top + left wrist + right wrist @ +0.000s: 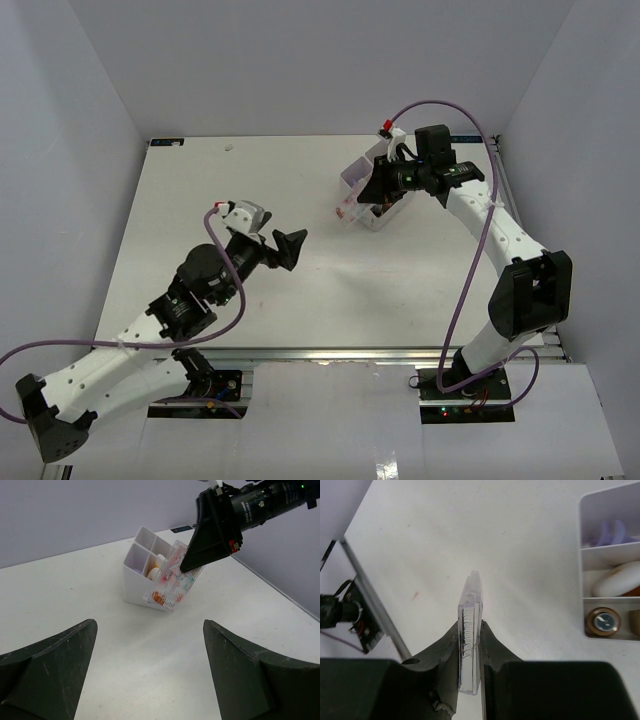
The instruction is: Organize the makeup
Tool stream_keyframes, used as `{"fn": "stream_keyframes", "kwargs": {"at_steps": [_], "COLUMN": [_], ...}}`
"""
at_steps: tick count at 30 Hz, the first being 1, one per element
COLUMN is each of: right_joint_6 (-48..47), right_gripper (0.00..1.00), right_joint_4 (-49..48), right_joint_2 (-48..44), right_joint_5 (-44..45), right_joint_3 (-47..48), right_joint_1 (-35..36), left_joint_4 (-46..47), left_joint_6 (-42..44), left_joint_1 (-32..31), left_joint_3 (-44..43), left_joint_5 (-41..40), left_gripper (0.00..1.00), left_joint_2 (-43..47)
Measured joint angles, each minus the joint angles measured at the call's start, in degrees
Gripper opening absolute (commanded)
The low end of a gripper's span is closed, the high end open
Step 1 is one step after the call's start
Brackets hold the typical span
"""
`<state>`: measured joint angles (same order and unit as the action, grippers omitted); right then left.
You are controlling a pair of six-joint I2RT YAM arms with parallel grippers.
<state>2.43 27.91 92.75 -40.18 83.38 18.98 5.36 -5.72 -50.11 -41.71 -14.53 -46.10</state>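
My right gripper point(470, 624) is shut on a flat clear case point(472, 587) seen edge-on, with pale ridges inside. In the left wrist view the case point(172, 582) has a colourful print and slants against the front of the white compartment box point(134, 585), with my right gripper point(192, 560) at its upper edge. The box point(581, 555) holds a white sponge point(615, 580), a gold-topped lipstick point(603, 621) and a purple item point(610, 532). My left gripper point(149, 625) is open and empty, well short of the box, facing it.
The box point(352, 178) stands at the table's back right, with my right gripper point(372, 192) over it and my left gripper point(290, 248) near the middle. A small white speck point(229, 146) lies at the back. The table's right edge rail point(370, 605) shows.
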Motion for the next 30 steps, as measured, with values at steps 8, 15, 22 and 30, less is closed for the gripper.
{"fn": "stream_keyframes", "kwargs": {"at_steps": [8,15,22,30], "right_joint_6": [10.39,22.27,32.1,39.78], "right_gripper": [0.11,0.09,0.11,0.12], "right_joint_4": [-10.22,-17.8,-19.91,-20.83], "right_joint_2": [0.4,2.76,9.55,12.9], "right_joint_5": [15.04,25.45,31.9,32.25], "right_joint_3": [1.45,3.43,5.23,5.27], "right_joint_1": [-1.51,-4.55,-8.61,-9.97], "left_joint_4": [-12.03,-16.15,-17.83,-18.29], "left_joint_6": [-0.34,-1.65,-2.76,-3.9], "left_joint_1": [0.0,0.0,0.0,0.0], "left_joint_3": [-0.16,3.53,3.92,4.6], "left_joint_5": [-10.93,-16.04,-17.79,-18.36], "left_gripper": [0.98,0.98,0.98,0.98], "left_joint_2": [14.11,19.75,19.64,19.16]}}
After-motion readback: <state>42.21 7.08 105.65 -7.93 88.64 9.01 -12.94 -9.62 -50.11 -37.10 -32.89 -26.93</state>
